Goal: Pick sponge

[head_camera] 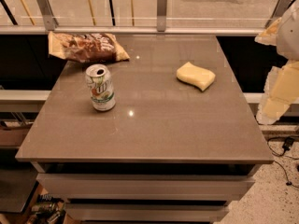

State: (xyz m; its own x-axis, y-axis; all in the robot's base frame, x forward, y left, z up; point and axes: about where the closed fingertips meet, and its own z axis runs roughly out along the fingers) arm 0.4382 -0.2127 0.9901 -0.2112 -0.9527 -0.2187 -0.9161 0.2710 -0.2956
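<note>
Sponge (pixel 196 76) lies flat on the right-rear part of the glossy grey-brown table (pixel 154 134), long axis left-right with its right end angled nearer, well apart from the soda can (pixel 100 93) and snack bag (pixel 86 46), while the tool (pixel 275 78) hangs off the table's right edge, open or closed unclear, glass railing (pixel 161 8) behind.

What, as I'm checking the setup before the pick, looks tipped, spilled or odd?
Nothing stands out: the soda can stands upright, the sponge and snack bag lie on the table, and the gripper hangs beyond its right edge.
</note>
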